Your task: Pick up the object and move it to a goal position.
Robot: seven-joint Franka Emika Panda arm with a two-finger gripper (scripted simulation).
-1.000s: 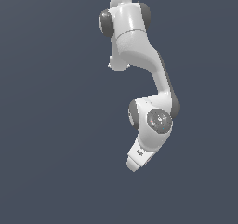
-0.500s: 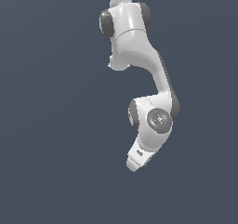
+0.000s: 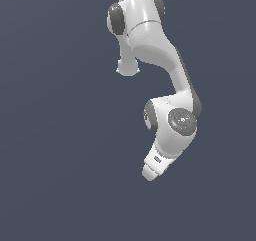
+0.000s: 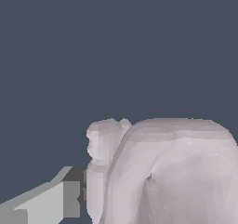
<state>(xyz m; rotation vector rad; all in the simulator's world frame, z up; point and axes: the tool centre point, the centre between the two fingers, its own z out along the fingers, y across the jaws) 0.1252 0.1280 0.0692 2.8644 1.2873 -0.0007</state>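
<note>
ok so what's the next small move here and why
Probably close the tool gently: in the wrist view the pink object looms large right beside one grey finger, so it seems to sit between the jaws. Whether it is already gripped cannot be told.

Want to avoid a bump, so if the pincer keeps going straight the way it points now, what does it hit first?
Probably the pale pink object: in the wrist view it fills the space right beside the one visible finger. In the exterior view the arm hides both, so depth and contact are unclear.
</note>
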